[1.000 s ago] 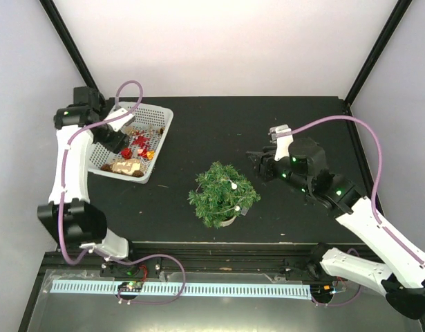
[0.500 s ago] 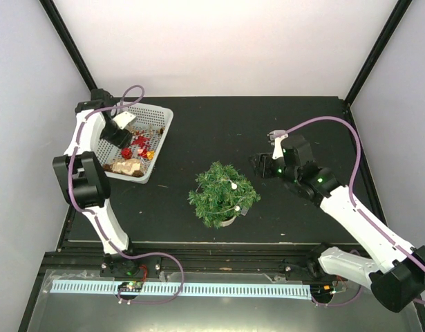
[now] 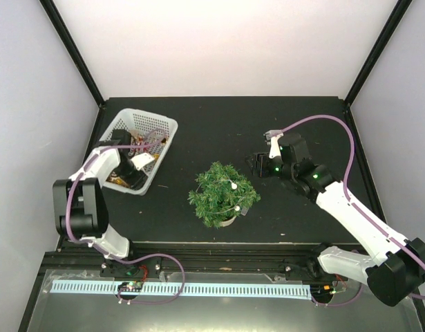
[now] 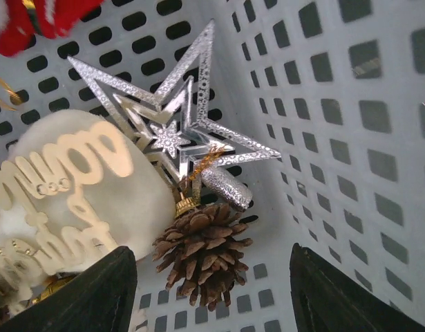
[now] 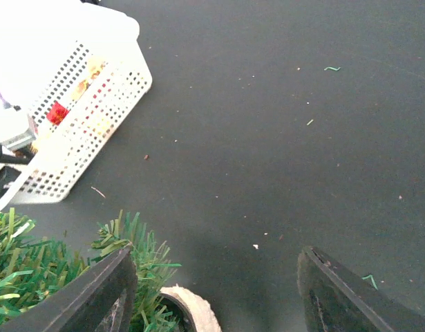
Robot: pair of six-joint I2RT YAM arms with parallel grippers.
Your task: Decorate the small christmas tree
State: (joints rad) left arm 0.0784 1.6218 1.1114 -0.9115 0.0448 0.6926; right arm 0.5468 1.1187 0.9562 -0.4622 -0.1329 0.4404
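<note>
The small christmas tree (image 3: 221, 193) stands in its cream pot at the table's middle, with two white balls on its branches. In the right wrist view its needles (image 5: 39, 266) and pot rim (image 5: 195, 310) show at the lower left. My right gripper (image 3: 258, 164) (image 5: 212, 297) hovers open just right of the tree, holding nothing. My left gripper (image 3: 133, 169) (image 4: 212, 304) is down inside the white basket (image 3: 157, 122), open. A brown pine cone (image 4: 202, 252) lies between its fingertips, untouched. Behind it are a silver star (image 4: 177, 131) and a white ornament with gold lettering (image 4: 74, 200).
A red ornament (image 4: 39, 17) lies near the basket's middle. The basket's perforated wall (image 4: 350, 138) rises close on the right of my left fingers. The basket (image 5: 81, 131) also shows in the right wrist view, beyond the tree. Black frame posts stand at the table's back corners.
My left arm has swung down and its gripper has dropped low into the basket, which has shifted slightly right and nearer. The right gripper has edged toward the tree. Both stay open.
</note>
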